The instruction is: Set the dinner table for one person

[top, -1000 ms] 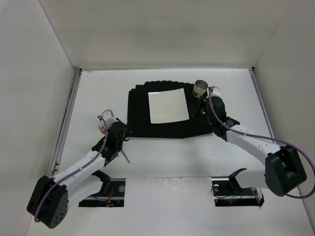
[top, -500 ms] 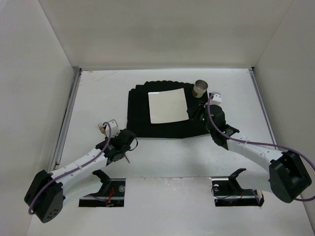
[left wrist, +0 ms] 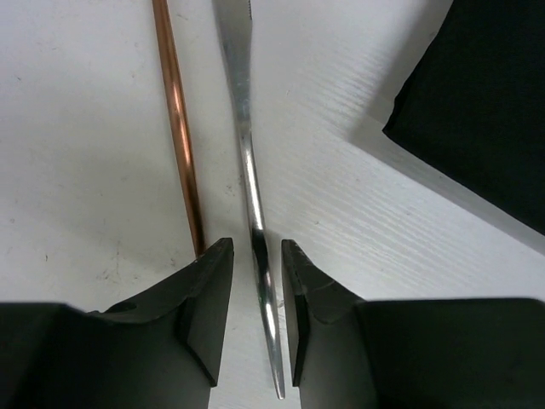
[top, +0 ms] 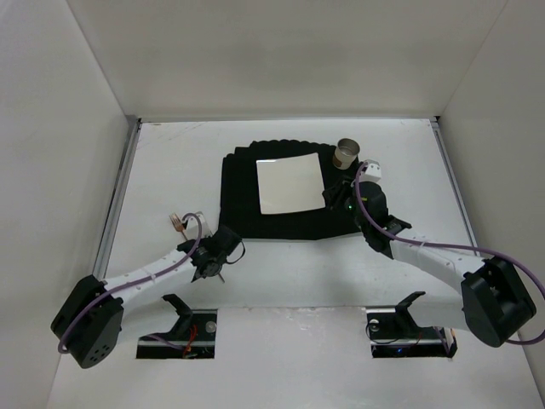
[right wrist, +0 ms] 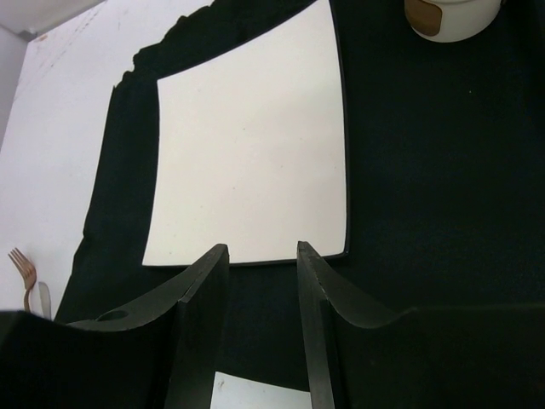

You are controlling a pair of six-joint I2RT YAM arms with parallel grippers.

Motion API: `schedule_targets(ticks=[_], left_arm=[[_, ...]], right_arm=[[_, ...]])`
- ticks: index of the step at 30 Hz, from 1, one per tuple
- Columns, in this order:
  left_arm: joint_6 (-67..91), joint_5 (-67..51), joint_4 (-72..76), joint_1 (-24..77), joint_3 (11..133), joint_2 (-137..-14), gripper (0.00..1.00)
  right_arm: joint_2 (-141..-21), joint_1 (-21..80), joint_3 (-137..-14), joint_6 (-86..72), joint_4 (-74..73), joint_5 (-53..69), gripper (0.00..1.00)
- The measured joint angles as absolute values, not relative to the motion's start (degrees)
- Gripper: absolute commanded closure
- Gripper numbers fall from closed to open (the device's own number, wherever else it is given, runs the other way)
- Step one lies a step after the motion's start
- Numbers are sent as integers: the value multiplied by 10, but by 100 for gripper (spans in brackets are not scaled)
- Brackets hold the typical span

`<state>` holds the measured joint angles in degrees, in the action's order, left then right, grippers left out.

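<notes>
The white bench (top: 170,162) floors the walled enclosure and carries everything. A black pleated mat (top: 238,192) lies at its far middle. On the mat sits a square white plate (top: 291,183), and a cup (top: 347,153) stands at the mat's far right corner, its brown label too small to read. The right hand (right wrist: 261,249) hovers released over the mat beside the plate. The left hand (left wrist: 255,245) straddles a silver knife (left wrist: 247,145) lying on the bench, released, with gaps on both sides. A copper-coloured handle (left wrist: 179,128) lies alongside the knife.
</notes>
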<state>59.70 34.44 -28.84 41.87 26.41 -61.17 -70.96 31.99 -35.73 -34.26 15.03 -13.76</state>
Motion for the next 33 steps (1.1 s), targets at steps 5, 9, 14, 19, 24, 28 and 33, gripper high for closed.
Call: schedule_targets(ticks=[5, 9, 14, 19, 24, 28, 33], left_arm=[[597, 344, -287, 420, 264, -641, 80], [597, 345, -282, 419, 264, -643, 85], [597, 344, -275, 415, 264, -643, 96], [591, 356, -311, 429, 278, -588, 96], [561, 391, -349, 490, 402, -561, 96], [522, 404, -308, 542, 521, -622, 96], [451, 376, -182, 569, 631, -775, 95]], right_arm=[[-709, 320, -357, -343, 150, -138, 56], [-710, 320, -357, -343, 150, -138, 56], [-709, 320, -357, -343, 150, -138, 55], [-701, 319, -356, -343, 150, -139, 52], [-668, 311, -333, -349, 159, -160, 47], [-620, 268, -299, -372, 162, -187, 46], [-568, 190, -256, -422, 166, -200, 45]])
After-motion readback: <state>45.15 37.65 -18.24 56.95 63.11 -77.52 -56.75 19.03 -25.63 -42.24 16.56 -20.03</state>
